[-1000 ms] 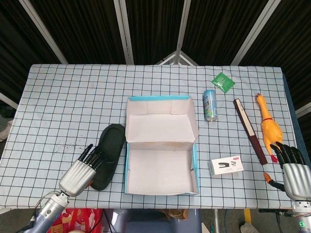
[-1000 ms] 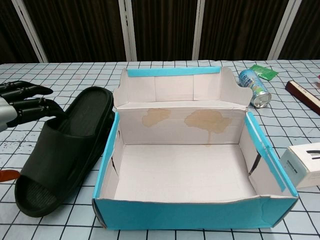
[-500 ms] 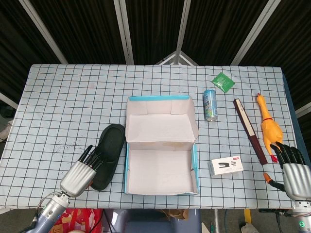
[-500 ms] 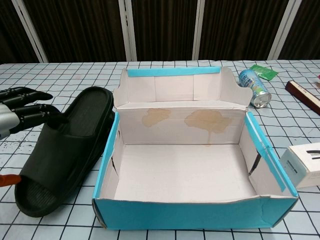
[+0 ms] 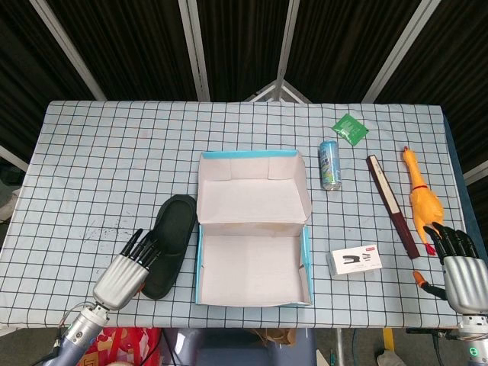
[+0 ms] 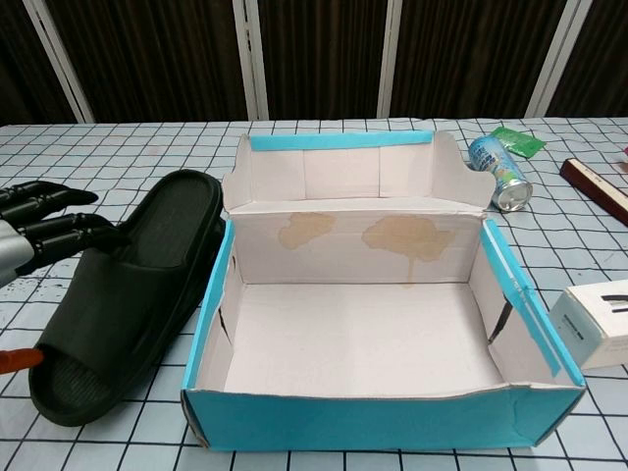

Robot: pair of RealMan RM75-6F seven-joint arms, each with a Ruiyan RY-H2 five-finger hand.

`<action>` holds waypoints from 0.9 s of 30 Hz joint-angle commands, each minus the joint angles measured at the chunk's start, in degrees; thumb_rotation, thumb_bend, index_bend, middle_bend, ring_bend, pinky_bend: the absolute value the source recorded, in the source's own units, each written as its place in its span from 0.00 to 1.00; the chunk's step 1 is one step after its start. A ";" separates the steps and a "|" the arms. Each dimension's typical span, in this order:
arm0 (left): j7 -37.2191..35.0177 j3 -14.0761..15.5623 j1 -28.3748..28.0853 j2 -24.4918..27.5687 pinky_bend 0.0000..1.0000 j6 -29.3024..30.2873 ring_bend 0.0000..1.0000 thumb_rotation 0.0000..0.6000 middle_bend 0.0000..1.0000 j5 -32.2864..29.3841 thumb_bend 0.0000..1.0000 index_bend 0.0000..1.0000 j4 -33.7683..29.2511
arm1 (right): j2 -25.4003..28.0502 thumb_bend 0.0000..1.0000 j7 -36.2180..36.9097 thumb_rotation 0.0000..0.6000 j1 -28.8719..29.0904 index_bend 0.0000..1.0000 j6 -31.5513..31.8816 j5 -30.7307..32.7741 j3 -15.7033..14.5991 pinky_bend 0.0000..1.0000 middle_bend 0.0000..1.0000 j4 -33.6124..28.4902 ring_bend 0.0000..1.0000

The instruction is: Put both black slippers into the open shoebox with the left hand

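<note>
One black slipper lies on the tabltop, touching the left side of the open shoebox. The left hand sits beside it, fingers apart, holding nothing. A weak grab could let the slipper slip or shove the box. Only the chest view shows stains inside the box. Only the head view shows the right hand; it is open. No second slipper shows.

Chest view crops the left hand at the left edge, showing fingers only; the stapler box and the dark stick run off the right edge; head view cuts the right hand at the bottom; only one slipper shows.
</note>
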 commanded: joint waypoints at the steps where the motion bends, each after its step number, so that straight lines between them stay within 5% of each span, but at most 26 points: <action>1: -0.85 0.12 -0.17 -0.76 0.00 0.62 0.00 1.00 0.13 0.94 0.12 0.14 1.26 | 0.03 0.26 0.10 1.00 -0.03 0.15 0.02 0.06 0.01 0.10 0.12 0.00 0.11; 27: -2.07 0.38 -0.27 -4.40 0.00 1.47 0.00 1.00 0.14 1.65 0.17 0.15 6.77 | 0.32 0.26 0.99 1.00 -0.06 0.15 -0.32 0.42 0.05 0.10 0.12 -0.09 0.11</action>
